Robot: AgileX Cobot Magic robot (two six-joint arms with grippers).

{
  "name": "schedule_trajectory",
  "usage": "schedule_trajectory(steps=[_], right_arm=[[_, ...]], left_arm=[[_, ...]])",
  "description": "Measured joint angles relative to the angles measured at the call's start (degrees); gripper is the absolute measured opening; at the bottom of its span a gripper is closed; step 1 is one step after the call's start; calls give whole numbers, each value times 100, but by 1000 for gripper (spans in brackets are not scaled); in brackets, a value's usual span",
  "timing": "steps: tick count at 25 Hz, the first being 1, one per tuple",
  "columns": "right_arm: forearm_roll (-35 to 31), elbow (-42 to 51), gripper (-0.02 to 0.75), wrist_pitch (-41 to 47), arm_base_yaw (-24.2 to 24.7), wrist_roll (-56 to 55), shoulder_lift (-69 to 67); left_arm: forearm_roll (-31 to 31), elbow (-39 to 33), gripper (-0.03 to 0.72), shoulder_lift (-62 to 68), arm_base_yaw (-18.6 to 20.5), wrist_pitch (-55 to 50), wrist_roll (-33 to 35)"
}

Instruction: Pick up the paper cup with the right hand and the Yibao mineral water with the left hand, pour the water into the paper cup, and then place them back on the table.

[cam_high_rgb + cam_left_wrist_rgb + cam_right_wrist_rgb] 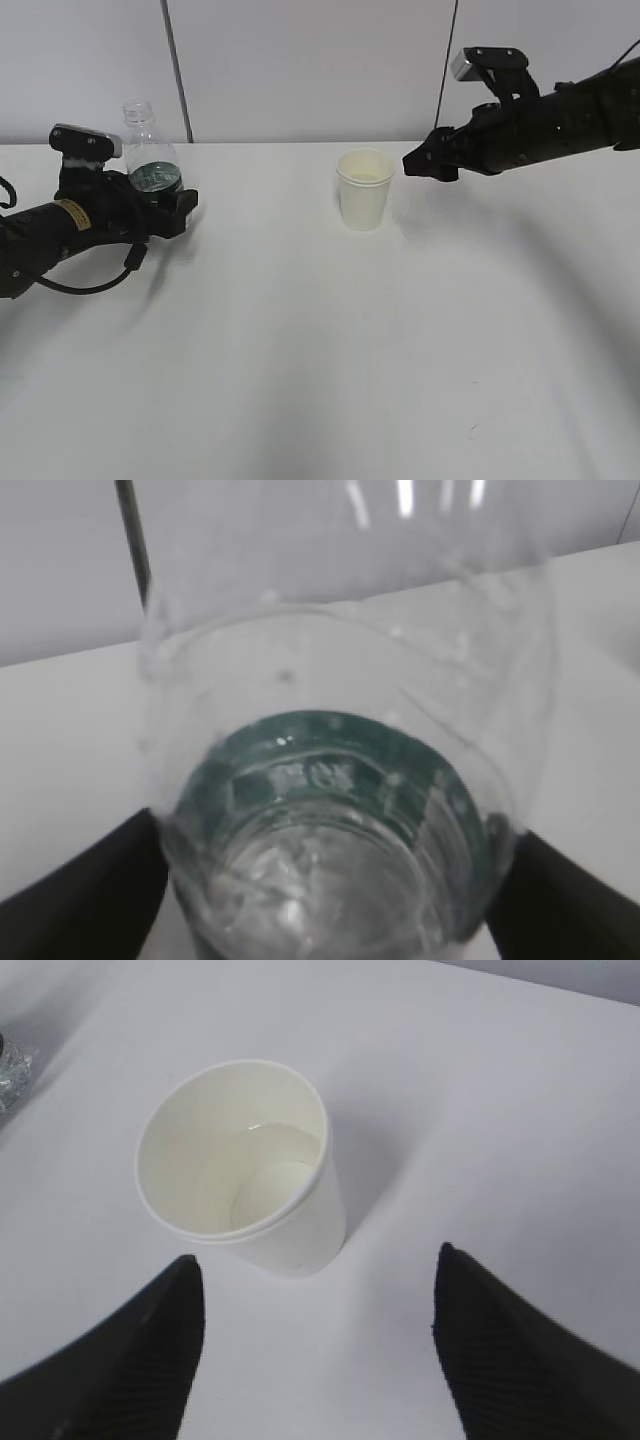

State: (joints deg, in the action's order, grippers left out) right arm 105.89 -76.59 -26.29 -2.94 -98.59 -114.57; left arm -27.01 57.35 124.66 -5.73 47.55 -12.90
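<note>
Bottle and cup both stand upright on the table (pixel 320 350) in the exterior view, well apart. The Yibao mineral water (pixel 150 150) sits at the far left with the left hand (pixel 180 212) low around its base; the paper cup (pixel 365 188) stands near the middle, and the right hand (pixel 425 163) hovers just beside its rim, not touching.

In the left wrist view the Yibao mineral water (pixel 340 810) fills the frame between two dark fingers (pixel 90 890) — whether they press on it or stand clear I cannot tell. Thin clear plastic dents easily; the ribbed, labelled middle is probably the best place to grip.

In the right wrist view the right hand (pixel 315 1355) is spread wide and empty, the paper cup (pixel 240 1160) ahead of it holding a little water — light, soft-walled, best taken gently at mid-height.
</note>
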Motion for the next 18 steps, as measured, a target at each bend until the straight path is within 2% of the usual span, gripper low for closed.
schedule_trajectory(steps=[4,18], right_arm=[[0,5,558,0,9,-46,95],[0,14,554,0,9,-98,137]], left_arm=[[0,0,599,-13,0,1,0],[116,-185,594,-664,0,67,-199]])
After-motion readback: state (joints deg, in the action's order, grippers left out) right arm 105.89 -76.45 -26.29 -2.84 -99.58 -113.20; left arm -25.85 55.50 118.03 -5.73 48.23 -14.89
